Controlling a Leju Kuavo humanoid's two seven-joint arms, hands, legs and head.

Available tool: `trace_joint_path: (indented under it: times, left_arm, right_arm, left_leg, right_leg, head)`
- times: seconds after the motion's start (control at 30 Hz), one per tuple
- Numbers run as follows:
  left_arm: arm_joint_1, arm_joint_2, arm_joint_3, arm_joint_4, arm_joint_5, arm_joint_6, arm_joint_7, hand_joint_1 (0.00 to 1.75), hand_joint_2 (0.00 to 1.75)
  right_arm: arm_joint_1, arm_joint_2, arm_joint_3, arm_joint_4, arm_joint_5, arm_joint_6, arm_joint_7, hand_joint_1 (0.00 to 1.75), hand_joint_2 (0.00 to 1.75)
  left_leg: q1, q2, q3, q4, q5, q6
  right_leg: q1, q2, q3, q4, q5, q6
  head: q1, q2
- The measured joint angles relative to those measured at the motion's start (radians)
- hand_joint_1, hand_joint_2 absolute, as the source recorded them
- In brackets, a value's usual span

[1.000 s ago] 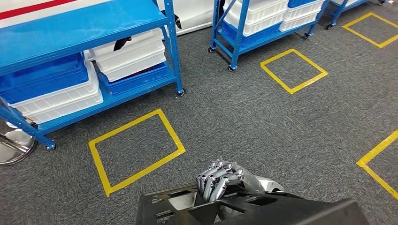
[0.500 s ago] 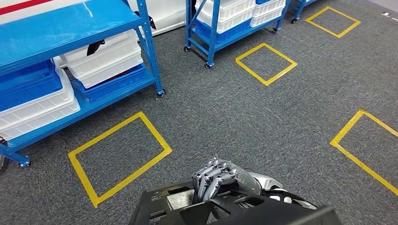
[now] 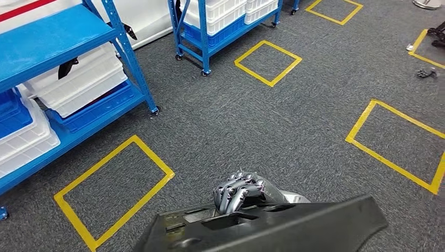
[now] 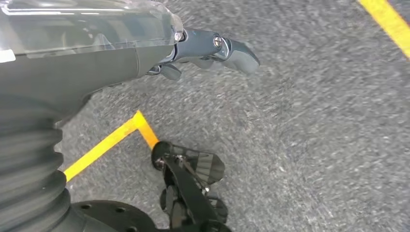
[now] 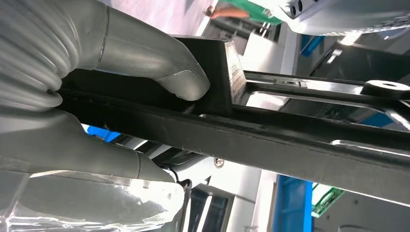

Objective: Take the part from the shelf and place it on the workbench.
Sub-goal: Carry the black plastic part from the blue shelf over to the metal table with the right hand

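Low in my head view, my right hand (image 3: 240,191) curled its fingers (image 3: 229,197) over the far edge of the black part (image 3: 273,226), a long flat piece with cut-out openings that I carried out in front of me above the grey carpet (image 3: 273,126), well apart from any shelf. Yellow taped squares (image 3: 113,184) marked the carpet, one just beyond the part's left end, another (image 3: 267,62) farther off and a third (image 3: 399,142) to the right. A blue shelf unit (image 3: 57,37) stood at the upper left with white bins (image 3: 78,79) and a blue bin (image 3: 13,107) on its lower level, and a second blue wheeled rack (image 3: 210,37) with white bins stood farther back. From my left wrist view, my left hand (image 4: 203,48) hung over the carpet with its fingers open and extended and nothing in them, the dark fingertips (image 4: 239,50) pointing out over a corner of yellow tape (image 4: 140,128). From my right wrist view, my thick grey thumb (image 5: 159,63) pressed against one face of the part's black frame (image 5: 290,140) while another finger (image 5: 82,154) lay along the opposite face, so the hand was grasping the part firmly between them, with blurred blue and white shapes behind.
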Motion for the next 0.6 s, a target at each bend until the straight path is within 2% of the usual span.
trace_joint_path:
  times: [0.07,0.1,0.13,0.17,0.2,0.23,0.3,0.33,0.37,0.4,0.43,0.47,0.5,0.53,0.6]
  left_arm:
    - [0.0,0.0,0.001,0.0,0.0,0.004,-0.001,0.0,1.75]
    - [0.0,0.0,0.001,0.0,-0.001,0.006,-0.001,0.0,1.75]
    - [0.0,0.0,0.002,0.0,-0.002,0.008,-0.001,0.0,1.75]
    - [-0.001,0.0,0.002,0.0,-0.005,0.01,0.001,0.0,1.75]
    - [-0.001,-0.002,0.002,0.0,-0.007,0.012,0.003,0.0,1.75]
    - [-0.002,-0.003,0.002,0.0,-0.009,0.015,0.005,0.0,1.75]
    - [-0.001,-0.004,0.002,0.0,-0.014,0.02,0.008,0.0,1.75]
    - [-0.001,-0.004,0.002,0.0,-0.017,0.022,0.008,0.0,1.75]
    - [0.0,-0.003,0.002,0.0,-0.02,0.023,0.008,0.0,1.75]
    - [0.001,-0.002,0.002,0.0,-0.022,0.023,0.008,0.0,1.75]
    - [0.001,-0.001,0.002,0.0,-0.024,0.024,0.009,0.0,1.75]
    - [0.001,0.0,0.002,0.0,-0.026,0.024,0.009,0.0,1.75]
    - [0.0,0.0,0.002,0.0,-0.028,0.024,0.009,0.0,1.75]
    - [-0.001,0.0,0.002,0.0,-0.03,0.024,0.008,0.0,1.75]
    - [-0.002,0.0,0.002,0.0,-0.034,0.023,0.007,0.0,1.75]
  right_arm:
    - [0.0,0.004,0.001,0.0,-0.004,0.0,0.002,1.75,1.75]
    - [0.0,0.006,0.002,-0.001,-0.006,0.0,0.002,1.75,1.75]
    - [0.002,0.007,0.003,-0.002,-0.008,0.0,0.002,1.75,1.75]
    - [0.005,0.008,0.003,-0.005,-0.01,0.0,0.003,1.75,1.75]
    - [0.009,0.008,0.004,-0.008,-0.011,0.0,0.003,1.75,1.75]
    - [0.014,0.009,0.004,-0.011,-0.012,0.0,0.002,1.75,1.75]
    - [0.018,0.009,0.004,-0.017,-0.014,0.0,0.001,1.75,1.75]
    - [0.02,0.009,0.004,-0.02,-0.015,0.0,0.0,1.75,1.75]
    - [0.021,0.008,0.004,-0.021,-0.016,0.0,0.0,1.75,1.75]
    - [0.022,0.008,0.004,-0.022,-0.018,0.0,-0.001,1.75,1.75]
    - [0.024,0.008,0.005,-0.022,-0.019,0.001,-0.001,1.75,1.75]
    - [0.025,0.007,0.005,-0.022,-0.021,0.001,-0.001,1.75,1.75]
    - [0.026,0.007,0.005,-0.023,-0.023,0.002,-0.001,1.75,1.75]
    - [0.026,0.007,0.006,-0.025,-0.024,0.002,-0.001,1.75,1.75]
    - [0.025,0.007,0.006,-0.032,-0.026,-0.001,-0.002,1.75,1.75]
  left_leg:
    - [0.003,-0.04,0.055,-0.135,0.066,0.005]
    - [0.005,-0.062,0.074,-0.182,0.082,0.008]
    - [0.004,-0.078,0.083,-0.206,0.085,0.011]
    - [0.003,-0.08,0.085,-0.211,0.083,0.015]
    - [0.003,-0.07,0.085,-0.213,0.085,0.02]
    - [0.003,-0.059,0.087,-0.218,0.088,0.026]
    - [0.006,-0.033,0.09,-0.227,0.094,0.039]
    - [0.005,-0.02,0.091,-0.229,0.095,0.043]
    - [0.003,-0.007,0.091,-0.229,0.095,0.046]
    - [0.002,0.006,0.091,-0.229,0.094,0.047]
    - [0.001,0.019,0.091,-0.228,0.093,0.047]
    - [0.001,0.031,0.092,-0.228,0.091,0.046]
    - [0.001,0.042,0.094,-0.228,0.09,0.044]
    - [0.001,0.052,0.097,-0.229,0.088,0.042]
    - [-0.002,0.068,0.102,-0.229,0.083,0.035]
  right_leg:
    - [0.0,0.024,-0.004,0.01,-0.003,0.006]
    - [-0.001,0.036,-0.009,0.015,-0.004,0.01]
    - [-0.003,0.046,-0.015,0.019,-0.003,0.016]
    - [-0.004,0.056,-0.021,0.02,-0.001,0.023]
    - [-0.006,0.067,-0.024,0.018,0.002,0.03]
    - [-0.006,0.061,-0.027,0.021,0.001,0.036]
    - [-0.004,0.014,-0.049,0.066,-0.029,0.047]
    - [-0.005,-0.018,-0.074,0.118,-0.059,0.052]
    - [-0.008,-0.038,-0.105,0.183,-0.091,0.057]
    - [-0.01,-0.046,-0.135,0.244,-0.115,0.061]
    - [-0.012,-0.049,-0.153,0.282,-0.123,0.063]
    - [-0.014,-0.052,-0.153,0.284,-0.114,0.064]
    - [-0.014,-0.056,-0.131,0.244,-0.087,0.063]
    - [-0.013,-0.067,-0.091,0.174,-0.053,0.06]
    - [-0.002,-0.1,-0.021,0.046,-0.012,0.046]
  head:
    - [0.0,0.0]
    - [0.0,0.0]
    - [0.0,0.0]
    - [0.0,0.0]
    - [0.0,0.0]
    - [0.001,0.0]
    - [0.007,0.0]
    - [0.009,0.0]
    - [0.012,0.0]
    - [0.012,0.0]
    - [0.012,0.0]
    - [0.012,0.0]
    - [0.012,0.0]
    - [0.012,0.0]
    - [0.012,0.0]
